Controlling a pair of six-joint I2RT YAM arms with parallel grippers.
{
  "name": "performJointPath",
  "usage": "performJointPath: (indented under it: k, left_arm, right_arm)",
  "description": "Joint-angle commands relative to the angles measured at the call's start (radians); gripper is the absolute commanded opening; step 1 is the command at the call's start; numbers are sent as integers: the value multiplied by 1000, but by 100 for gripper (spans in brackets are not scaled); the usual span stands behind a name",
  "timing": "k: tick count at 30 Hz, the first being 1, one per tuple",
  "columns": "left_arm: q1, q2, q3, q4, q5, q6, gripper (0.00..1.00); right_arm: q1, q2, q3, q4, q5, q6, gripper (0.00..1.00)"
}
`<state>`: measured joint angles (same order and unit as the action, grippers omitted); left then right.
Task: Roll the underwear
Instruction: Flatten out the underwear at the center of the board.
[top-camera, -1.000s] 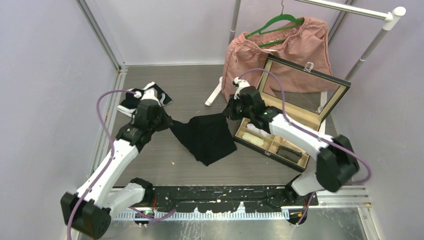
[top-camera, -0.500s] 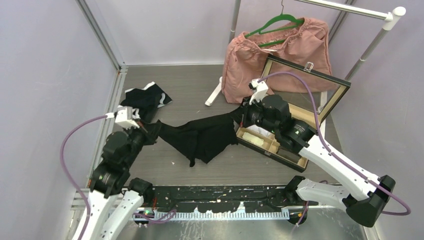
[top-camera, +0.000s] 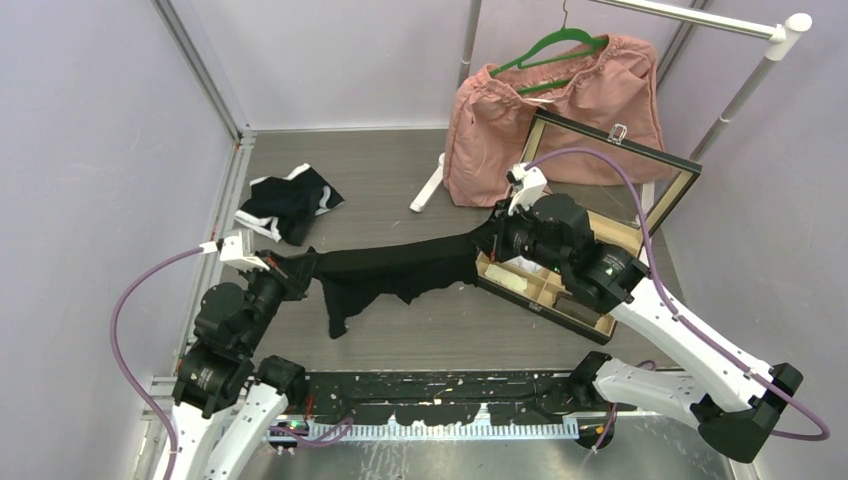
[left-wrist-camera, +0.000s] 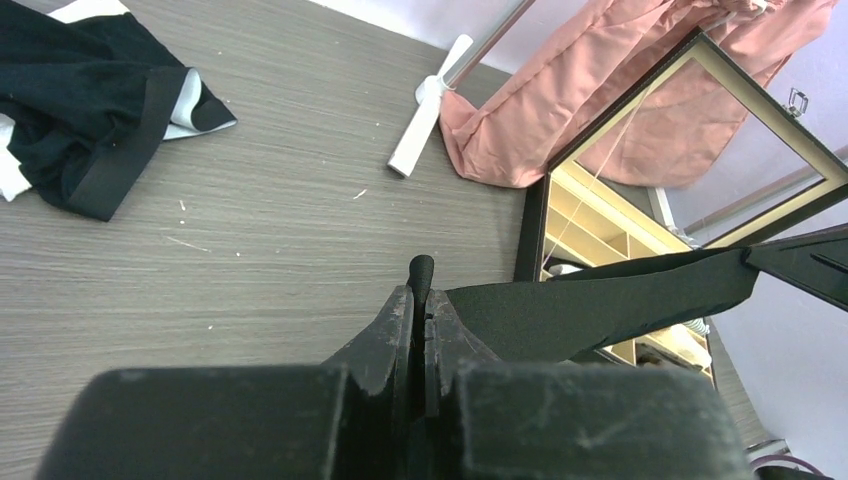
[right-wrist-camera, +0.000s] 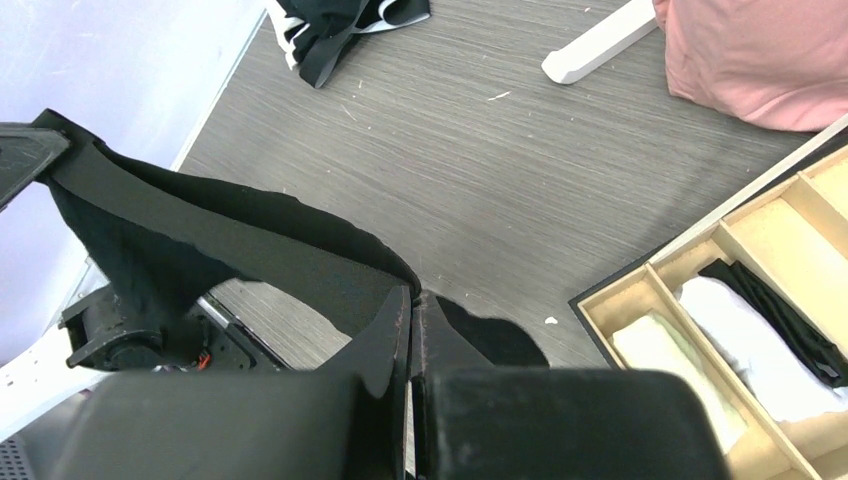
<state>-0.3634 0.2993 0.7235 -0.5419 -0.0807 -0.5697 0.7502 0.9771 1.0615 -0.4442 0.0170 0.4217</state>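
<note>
While both jaws are clamped on it, left gripper (top-camera: 303, 264) at 9 o'clock and right gripper (top-camera: 489, 231) at 2, the black underwear (top-camera: 400, 266) hangs taut between them above the table (top-camera: 400, 170) centre. I read this as the spread-out step; next I'd lower it flat before rolling. Count: one brief held, one black-and-white heap (top-camera: 290, 198) at 10, one box (top-camera: 560, 290) at 3, at least two rolls (top-camera: 512, 281) inside.

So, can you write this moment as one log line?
left claw: shut on black underwear | right claw: shut on black underwear | state: stretched between claws, not rolled
</note>
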Motion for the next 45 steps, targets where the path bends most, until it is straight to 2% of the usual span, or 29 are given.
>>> performJointPath:
  k: [1, 5, 11, 15, 17, 20, 22, 24, 26, 29, 34, 36, 38, 39, 42, 45]
  left_arm:
    - [6, -30, 7, -26, -36, -16, 1]
    - [6, -24, 25, -55, -20, -29, 1]
    - [6, -38, 99, -130, -32, -27, 1]
    - [6, 40, 36, -133, -61, -89, 2]
    - [6, 120, -50, -85, -95, -159, 2]
    - [6, 297, -154, 75, -173, -211, 1]
    - [6, 431, -186, 198, -236, -229, 1]
    - [7, 573, -170, 275, -289, -240, 2]
    - [8, 697, -127, 306, -341, -230, 9]
    - [18, 820, -24, 236, -429, -221, 26]
    - [34, 801, 21, 200, -500, -191, 57]
    - [39, 783, 29, 195, -501, -178, 62]
    - [40, 768, 45, 179, -476, -155, 61]
    - [40, 760, 47, 183, -439, -136, 57]
    - [40, 739, 25, 197, -236, -110, 45]
    - [27, 716, -58, 266, -25, -140, 33]
  right_arm:
    - [0, -46, 51, -32, -3, 21, 1]
    - [4, -50, 74, -87, -91, 50, 1]
    - [14, -64, 107, -207, -141, 103, 1]
    - [14, 44, 72, -226, -124, 105, 1]
    - [14, 129, 18, -141, -103, 94, 1]
    - [5, 287, -26, 25, -24, 54, 1]
    - [-20, 409, -18, 123, 36, 24, 1]
    - [-59, 530, -2, 210, 25, 11, 1]
    - [-99, 628, 20, 267, 2, 10, 1]
    - [-136, 699, 36, 325, 33, 10, 1]
    - [-175, 732, 69, 322, 64, 9, 1]
    - [-183, 734, 74, 323, 68, 8, 1]
    - [-190, 740, 81, 317, 63, 5, 3]
    - [-192, 744, 84, 317, 61, 2, 4]
    - [-195, 750, 80, 322, 50, 4, 5]
    - [-195, 761, 80, 327, 33, 6, 5]
